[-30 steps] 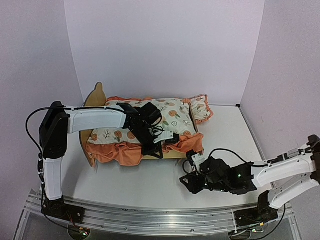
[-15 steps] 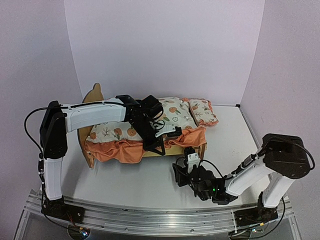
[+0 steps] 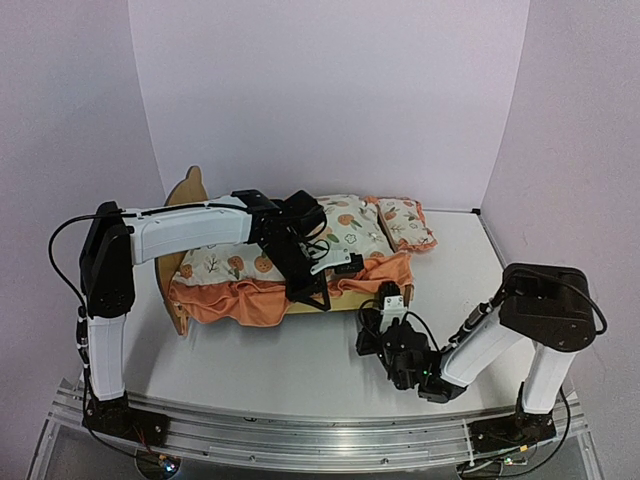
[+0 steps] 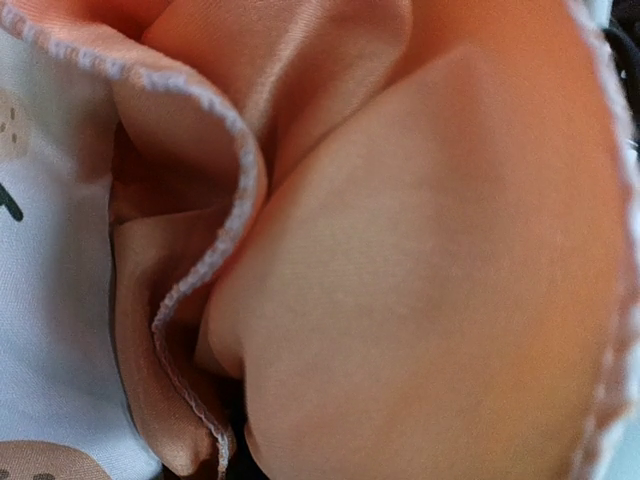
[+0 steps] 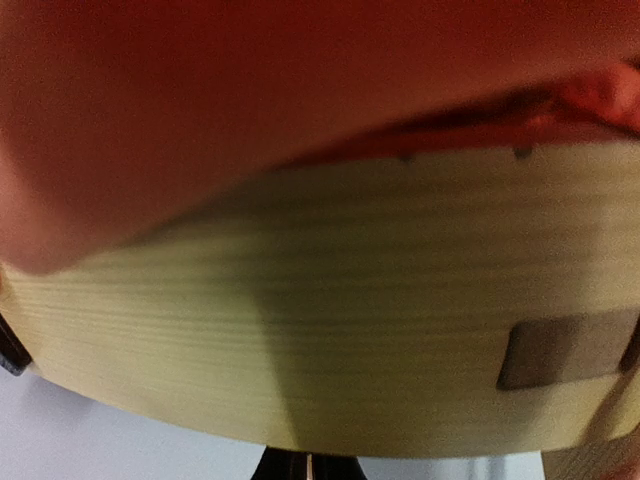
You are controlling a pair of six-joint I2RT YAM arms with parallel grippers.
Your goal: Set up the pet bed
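Note:
The pet bed (image 3: 187, 195) stands across the middle of the table, its eared headboard at the left. A fruit-print mattress cushion (image 3: 240, 262) with an orange ruffle lies in it and spills over the front rail. My left gripper (image 3: 310, 292) presses down at that front edge, shut on the ruffle. Bunched orange fabric (image 4: 420, 250) fills the left wrist view and hides the fingers. My right gripper (image 3: 392, 298) is low at the bed's front right corner, shut, its tip (image 5: 308, 468) against the plywood side (image 5: 300, 330).
A small fruit-print pillow (image 3: 407, 222) lies at the bed's far right end, by the footboard. Purple walls close in the table at the back and both sides. The right arm's elbow (image 3: 545, 305) rises at the right front.
The right arm swung in from the right front to the bed's front right corner, and its jaws closed. The bed and cushion shifted slightly. The left gripper kept its hold.

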